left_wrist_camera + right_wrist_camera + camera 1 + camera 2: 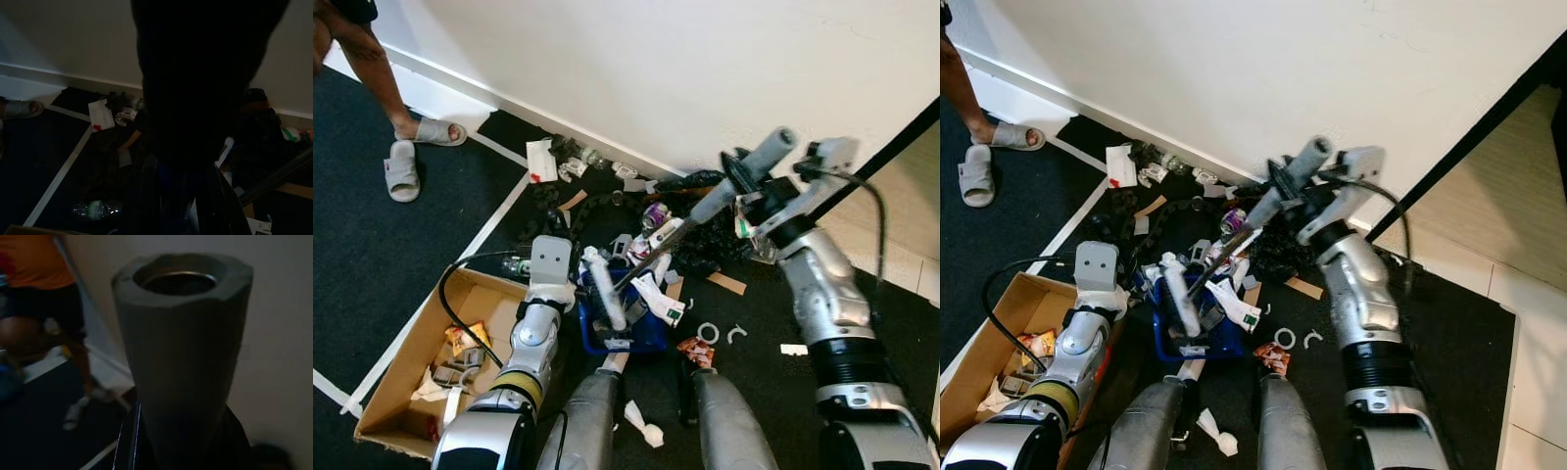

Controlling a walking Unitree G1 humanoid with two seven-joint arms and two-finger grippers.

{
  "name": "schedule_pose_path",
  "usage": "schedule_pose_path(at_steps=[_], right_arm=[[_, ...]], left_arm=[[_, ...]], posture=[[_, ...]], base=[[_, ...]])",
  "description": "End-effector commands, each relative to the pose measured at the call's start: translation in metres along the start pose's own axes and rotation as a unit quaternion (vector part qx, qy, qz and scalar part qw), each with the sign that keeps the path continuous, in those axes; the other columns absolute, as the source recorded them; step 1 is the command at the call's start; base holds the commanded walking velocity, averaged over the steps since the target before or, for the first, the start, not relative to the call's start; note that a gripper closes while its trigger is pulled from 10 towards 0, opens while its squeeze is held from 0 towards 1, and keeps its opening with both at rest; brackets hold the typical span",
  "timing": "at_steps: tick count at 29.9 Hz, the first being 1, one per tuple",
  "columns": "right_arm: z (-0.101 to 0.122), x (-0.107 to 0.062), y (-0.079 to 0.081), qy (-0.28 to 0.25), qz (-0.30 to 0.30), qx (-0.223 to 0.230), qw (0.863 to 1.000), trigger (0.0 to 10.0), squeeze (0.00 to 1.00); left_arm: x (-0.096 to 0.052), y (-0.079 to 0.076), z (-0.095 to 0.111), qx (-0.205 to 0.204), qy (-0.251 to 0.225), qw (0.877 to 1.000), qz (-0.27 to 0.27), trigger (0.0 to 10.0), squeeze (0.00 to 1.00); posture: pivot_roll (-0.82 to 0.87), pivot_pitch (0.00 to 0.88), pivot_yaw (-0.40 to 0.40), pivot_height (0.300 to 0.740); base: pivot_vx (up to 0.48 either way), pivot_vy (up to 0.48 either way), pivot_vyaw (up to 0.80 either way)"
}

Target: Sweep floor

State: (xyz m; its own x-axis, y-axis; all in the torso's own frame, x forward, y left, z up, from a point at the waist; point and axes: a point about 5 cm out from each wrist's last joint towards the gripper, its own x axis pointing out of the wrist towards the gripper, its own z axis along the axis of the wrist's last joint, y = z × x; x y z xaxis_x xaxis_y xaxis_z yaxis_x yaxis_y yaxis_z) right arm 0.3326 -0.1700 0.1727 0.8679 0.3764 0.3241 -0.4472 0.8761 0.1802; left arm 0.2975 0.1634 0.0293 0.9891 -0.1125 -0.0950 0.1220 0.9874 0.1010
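Head views: the right gripper is clenched round the broom handle, which slants down into litter heaped on the dark floor beside the white wall. The left gripper reaches to the blue dustpan — whether its fingers are closed cannot be told. A cardboard box sits at left; a person's sandalled foot stands further off.

Left wrist: mostly dark (scraps near the wall).

Right wrist: the grey handle's hollow end — a person behind.
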Motion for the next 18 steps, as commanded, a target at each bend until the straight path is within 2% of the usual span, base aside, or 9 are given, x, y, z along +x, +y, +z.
schedule_pose_path(at_steps=[1,5,12,15,18], right_arm=[[0.019,-0.003,-0.009,-0.039,-0.014,-0.003,0.999,10.0,0.00],[0.039,-0.005,-0.023,-0.062,-0.038,-0.035,0.997,10.0,0.00],[0.044,-0.007,-0.031,-0.065,-0.054,-0.046,0.995,10.0,0.00],[0.039,-0.011,-0.039,-0.045,-0.071,-0.058,0.995,10.0,0.00],[0.014,-0.022,-0.049,0.041,-0.096,-0.118,0.987,10.0,0.00]], left_arm=[[0.000,-0.005,-0.002,-0.006,0.004,1.000,-0.003,10.0,0.00],[0.001,-0.006,-0.001,-0.006,0.005,1.000,-0.005,10.0,0.00],[0.001,-0.007,-0.002,-0.006,0.005,1.000,-0.007,10.0,0.00],[0.000,-0.008,-0.002,-0.006,0.006,1.000,-0.007,10.0,0.00],[-0.001,-0.007,-0.004,-0.005,0.008,1.000,-0.008,10.0,0.00]], posture=[[0.04,0.226,-0.045,0.740],[0.03,0.218,-0.045,0.740],[0.03,0.218,-0.045,0.740],[0.03,0.218,-0.045,0.740],[0.04,0.223,-0.044,0.740]], base=[[0.000,0.000,0.00],[0.000,0.000,0.00],[0.000,0.000,0.00],[0.000,0.000,0.00],[0.000,0.000,0.00]])
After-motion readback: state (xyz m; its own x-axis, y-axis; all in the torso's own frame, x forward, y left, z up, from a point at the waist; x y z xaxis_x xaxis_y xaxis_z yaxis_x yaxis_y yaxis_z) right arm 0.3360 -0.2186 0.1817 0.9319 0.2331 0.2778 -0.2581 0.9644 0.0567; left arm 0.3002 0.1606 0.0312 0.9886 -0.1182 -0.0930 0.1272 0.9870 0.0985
